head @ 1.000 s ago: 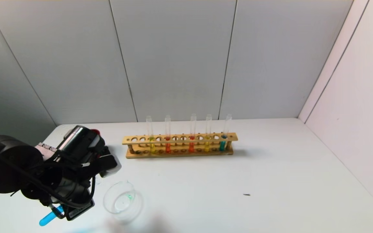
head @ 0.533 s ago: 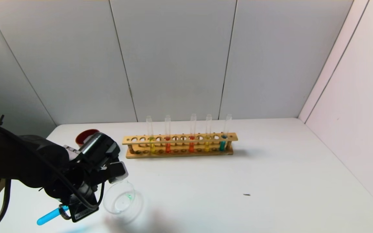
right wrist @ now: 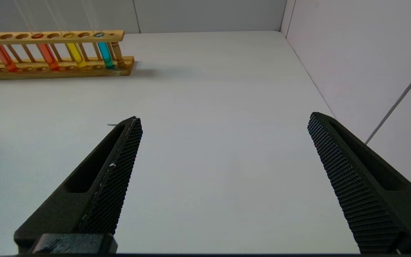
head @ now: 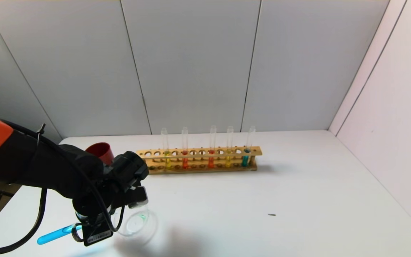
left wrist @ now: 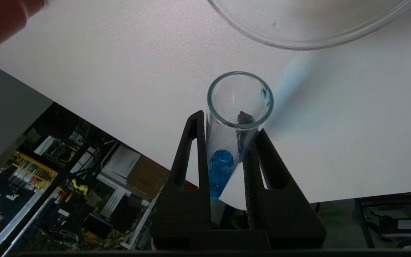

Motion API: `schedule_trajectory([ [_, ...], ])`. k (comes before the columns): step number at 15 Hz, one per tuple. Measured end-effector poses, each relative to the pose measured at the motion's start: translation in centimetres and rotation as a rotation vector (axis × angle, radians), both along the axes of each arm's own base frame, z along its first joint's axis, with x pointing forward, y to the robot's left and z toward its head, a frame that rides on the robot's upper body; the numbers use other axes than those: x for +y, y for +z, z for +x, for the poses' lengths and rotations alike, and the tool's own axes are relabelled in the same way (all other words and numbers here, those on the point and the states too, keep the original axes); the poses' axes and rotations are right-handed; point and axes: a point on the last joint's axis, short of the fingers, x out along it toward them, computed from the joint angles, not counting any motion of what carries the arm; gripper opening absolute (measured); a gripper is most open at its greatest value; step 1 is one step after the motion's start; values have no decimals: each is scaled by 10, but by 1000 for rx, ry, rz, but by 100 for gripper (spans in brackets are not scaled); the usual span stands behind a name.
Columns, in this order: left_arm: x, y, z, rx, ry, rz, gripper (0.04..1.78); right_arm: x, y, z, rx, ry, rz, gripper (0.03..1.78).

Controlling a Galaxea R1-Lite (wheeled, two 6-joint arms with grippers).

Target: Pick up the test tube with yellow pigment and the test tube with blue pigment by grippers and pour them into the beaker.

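Note:
My left gripper (head: 128,206) is shut on the test tube with blue pigment (head: 52,235), just left of the beaker (head: 142,228) at the table's front left. The tube lies tilted, nearly flat, its blue round end sticking out to the left. In the left wrist view the fingers (left wrist: 194,150) clamp the tube (left wrist: 223,160); its open mouth is close to the beaker rim (left wrist: 298,42) but outside it. Yellow-pigment tubes (head: 167,161) (head: 228,159) stand in the rack, also seen in the right wrist view (right wrist: 74,53). My right gripper (right wrist: 223,121) is open and empty over bare table.
The wooden rack (head: 198,167) stands at the back middle with two orange-red tubes (head: 185,161) and a teal-green tube (head: 245,159). A dark-red cup (head: 101,151) stands behind my left arm. The table's left edge is close to the left gripper.
My left arm has come down a little and turned with the blue tube, which now lies flatter. The red cup has come more into view behind the arm.

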Motion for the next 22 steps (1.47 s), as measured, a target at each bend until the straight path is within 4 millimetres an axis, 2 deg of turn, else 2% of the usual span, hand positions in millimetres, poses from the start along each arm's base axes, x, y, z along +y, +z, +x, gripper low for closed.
schedule_trajectory([
  [14, -16, -12, 4, 138, -52, 165, 32, 0, 0, 0, 0, 0, 0, 170],
  [22, -22, -7, 10, 167, -63, 207, 32, 0, 0, 0, 0, 0, 0, 170],
])
